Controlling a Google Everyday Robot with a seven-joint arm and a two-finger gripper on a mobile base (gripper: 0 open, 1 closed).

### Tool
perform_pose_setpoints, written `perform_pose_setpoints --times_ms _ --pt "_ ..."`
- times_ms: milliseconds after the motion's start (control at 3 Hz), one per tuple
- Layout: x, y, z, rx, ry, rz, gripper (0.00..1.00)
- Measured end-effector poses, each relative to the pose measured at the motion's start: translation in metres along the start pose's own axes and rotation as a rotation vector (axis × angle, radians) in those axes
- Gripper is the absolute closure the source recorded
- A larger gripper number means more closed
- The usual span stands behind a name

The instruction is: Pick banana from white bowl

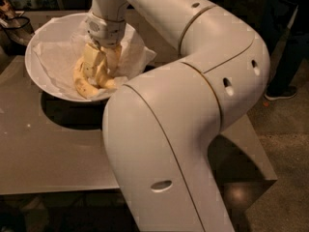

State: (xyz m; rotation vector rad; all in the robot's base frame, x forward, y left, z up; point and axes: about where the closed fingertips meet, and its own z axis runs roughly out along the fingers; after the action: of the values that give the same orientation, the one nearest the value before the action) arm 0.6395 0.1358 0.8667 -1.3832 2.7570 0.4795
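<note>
The white bowl stands at the table's far left, lined with crumpled white paper. A yellow banana lies in it, right of centre. My gripper reaches straight down into the bowl from the arm above. Its pale fingers stand part open around the banana, which still rests on the paper. Part of the banana is hidden behind the fingers.
The bowl sits on a grey-brown table. My large white arm fills the middle and right of the view and hides part of the table. A dark object lies at the far left. A person's legs stand at the right.
</note>
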Motion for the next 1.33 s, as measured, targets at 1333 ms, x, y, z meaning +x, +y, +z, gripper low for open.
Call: perform_pose_setpoints --times_ms 1333 --pt "0.0002 -0.0033 0.0162 -0.065 -0.020 0.039 0.60"
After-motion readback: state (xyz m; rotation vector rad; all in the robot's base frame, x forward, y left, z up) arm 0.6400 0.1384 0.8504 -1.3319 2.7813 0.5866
